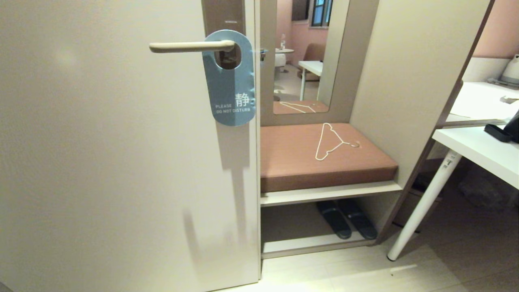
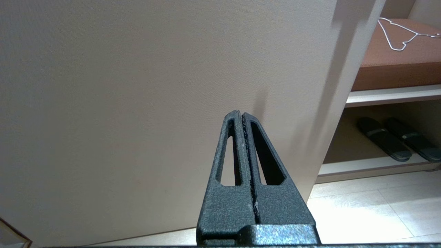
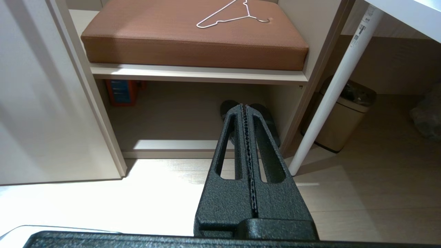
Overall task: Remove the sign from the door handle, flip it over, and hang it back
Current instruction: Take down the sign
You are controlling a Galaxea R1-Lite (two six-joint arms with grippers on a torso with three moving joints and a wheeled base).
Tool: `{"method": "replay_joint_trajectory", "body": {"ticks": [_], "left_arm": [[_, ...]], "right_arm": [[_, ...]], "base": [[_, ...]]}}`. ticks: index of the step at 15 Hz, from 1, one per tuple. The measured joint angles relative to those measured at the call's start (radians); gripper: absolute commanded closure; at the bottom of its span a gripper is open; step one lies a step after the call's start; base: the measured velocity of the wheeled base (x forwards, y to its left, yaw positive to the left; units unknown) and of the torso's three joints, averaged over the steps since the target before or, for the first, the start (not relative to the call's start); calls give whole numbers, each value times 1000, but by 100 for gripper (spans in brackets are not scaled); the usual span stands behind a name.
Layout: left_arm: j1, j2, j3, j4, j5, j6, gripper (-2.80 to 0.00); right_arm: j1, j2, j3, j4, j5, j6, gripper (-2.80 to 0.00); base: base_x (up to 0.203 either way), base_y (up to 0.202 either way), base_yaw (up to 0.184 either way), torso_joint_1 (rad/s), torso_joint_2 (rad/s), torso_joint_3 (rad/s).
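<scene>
Sign (image 1: 230, 81) hangs on door handle (image 1: 186, 46), blue "DO NOT DISTURB" face out, seen in head view only. Left gripper (image 2: 242, 115) clenched, empty, low facing the door (image 2: 155, 103). Right gripper (image 3: 244, 107) clenched, empty, aimed at slippers (image 3: 272, 120) under the bench cushion (image 3: 193, 38).

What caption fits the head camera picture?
Blue sign hangs on the door handle, white hanger on the bench cushion.
</scene>
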Motion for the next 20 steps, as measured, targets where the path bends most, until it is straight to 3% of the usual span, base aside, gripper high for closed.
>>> {"method": "replay_joint_trajectory", "body": {"ticks": [20], "left_arm": [[0,0,0,0,0,0,0]], "right_arm": [[0,0,0,0,0,0,0]], "base": [[0,0,0,0,0,0]]}}
